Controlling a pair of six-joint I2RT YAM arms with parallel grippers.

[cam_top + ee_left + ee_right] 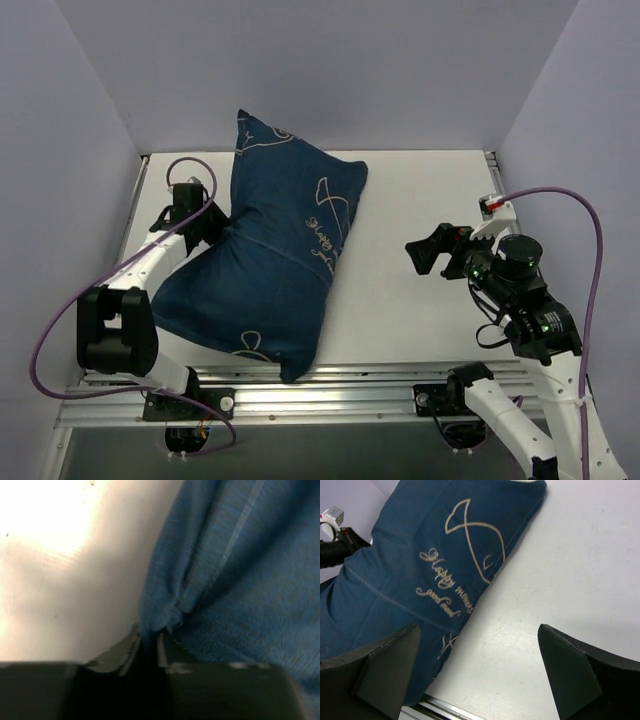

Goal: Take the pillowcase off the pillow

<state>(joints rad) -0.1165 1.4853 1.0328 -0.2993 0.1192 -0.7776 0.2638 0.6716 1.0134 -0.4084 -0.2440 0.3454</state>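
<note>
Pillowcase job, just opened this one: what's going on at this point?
The left tool is shut on a fold at the left edge of the navy pillowcase, which lies stuffed and plump on the table. The right tool is open, off to the right, touching nothing. From above, the case looks fully on; none of it has been pulled off yet.

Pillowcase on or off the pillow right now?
On. The pillowcase lies plump and filled on the table; no white pillow shows outside it in the top view.
</note>
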